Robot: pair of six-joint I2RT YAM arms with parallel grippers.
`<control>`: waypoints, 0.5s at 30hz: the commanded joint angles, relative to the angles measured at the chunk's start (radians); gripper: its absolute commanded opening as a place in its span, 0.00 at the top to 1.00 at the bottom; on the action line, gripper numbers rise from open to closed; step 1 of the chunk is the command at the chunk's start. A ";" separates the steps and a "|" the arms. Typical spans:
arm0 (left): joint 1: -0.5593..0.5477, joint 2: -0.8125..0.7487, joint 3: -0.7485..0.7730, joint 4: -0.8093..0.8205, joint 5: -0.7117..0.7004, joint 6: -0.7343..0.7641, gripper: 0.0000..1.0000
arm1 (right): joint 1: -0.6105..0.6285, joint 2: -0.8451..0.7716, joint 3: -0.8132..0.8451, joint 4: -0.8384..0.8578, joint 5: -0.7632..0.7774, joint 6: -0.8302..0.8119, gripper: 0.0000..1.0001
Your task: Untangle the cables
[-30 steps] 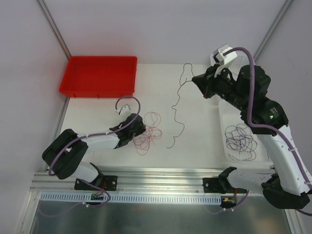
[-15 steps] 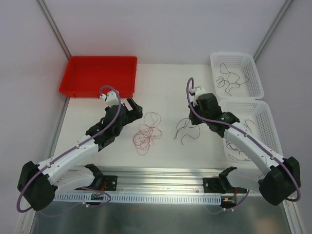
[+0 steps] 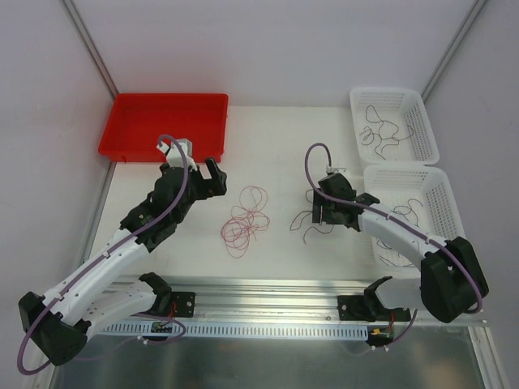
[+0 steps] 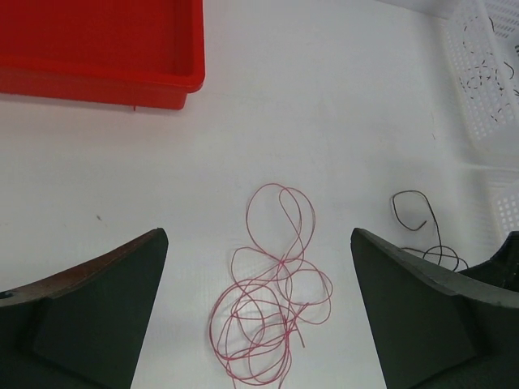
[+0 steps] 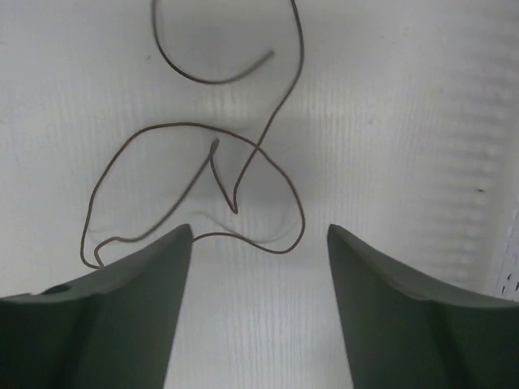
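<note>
Top view, left to right:

- Red tray [image 3: 162, 126], 10 o'clock. Nothing seen in it.
- Left gripper [image 3: 215, 177], just below the tray. Its jaws, nearly together a second ago, now stand wide and hold nothing. It has backed off to 11 o'clock of the tangle.
- Red cables [image 4: 268, 316], table centre. A loose looped bunch, released and not yet sorted.
- Black cable [image 5: 178, 125], 3 o'clock of the bunch and clear of it. It lies flat and counts as separated.
- Right gripper [image 5: 259, 231], low over the black cable. Its jaws, shut a moment ago, are now apart.
- Baskets [image 3: 430, 130], 2 o'clock. They hold dark cables.
</note>
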 commanded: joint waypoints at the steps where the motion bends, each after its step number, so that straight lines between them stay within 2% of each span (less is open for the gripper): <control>1: 0.016 0.000 0.079 -0.038 0.045 0.138 0.02 | -0.003 0.033 0.024 -0.046 0.106 0.092 0.22; 4: 0.028 0.011 0.109 -0.046 0.048 0.200 0.01 | -0.005 0.070 0.046 -0.054 0.104 0.092 0.14; 9: 0.054 0.031 0.123 -0.047 0.047 0.278 0.01 | -0.026 0.116 0.066 -0.030 0.064 0.115 0.14; 15: 0.077 0.054 0.051 -0.041 0.015 0.278 0.01 | -0.047 0.184 0.086 0.019 0.012 0.120 0.17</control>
